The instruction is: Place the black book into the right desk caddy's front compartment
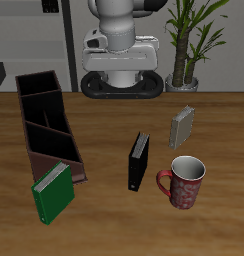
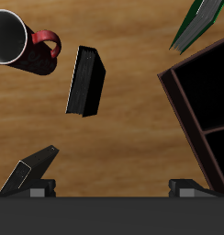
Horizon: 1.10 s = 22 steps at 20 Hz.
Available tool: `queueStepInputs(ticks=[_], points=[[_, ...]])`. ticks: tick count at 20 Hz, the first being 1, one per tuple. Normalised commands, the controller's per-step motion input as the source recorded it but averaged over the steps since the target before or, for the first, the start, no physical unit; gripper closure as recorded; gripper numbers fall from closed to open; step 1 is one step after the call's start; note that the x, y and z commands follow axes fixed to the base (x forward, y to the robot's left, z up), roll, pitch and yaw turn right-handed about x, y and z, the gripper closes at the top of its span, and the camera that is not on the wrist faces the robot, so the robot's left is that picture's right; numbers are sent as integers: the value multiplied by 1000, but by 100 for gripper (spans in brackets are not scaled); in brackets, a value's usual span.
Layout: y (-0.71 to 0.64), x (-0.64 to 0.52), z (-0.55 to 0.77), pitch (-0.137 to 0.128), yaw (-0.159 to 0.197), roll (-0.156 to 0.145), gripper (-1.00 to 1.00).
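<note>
The black book [image 1: 139, 161] stands unlabelled (upright) near the mug [image 1: 186, 181].

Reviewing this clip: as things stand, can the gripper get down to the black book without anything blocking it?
Probably yes. The black book stands upright on bare table, apart from the mug and the right desk caddy, and nothing covers it in the wrist view.

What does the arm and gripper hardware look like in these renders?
Exterior view: white, rounded Franka arm segments with dark grey joint bands, on a black oval base. Wrist view: gripper seen only as a black body with dark, angular fingers. No cables or markings visible.
</note>
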Motion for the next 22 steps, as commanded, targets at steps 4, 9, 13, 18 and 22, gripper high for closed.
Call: queueStepInputs(ticks=[4,9,13,18,22], points=[[-67,216,18,-12,-14,-43,-100],[-34,222,1,-21,-8,-47,-100],[79,318,-48,-29,14,-68,-100],[117,193,-48,-2,-2,-17,-100],[186,305,-35,-14,7,-19,-100]])
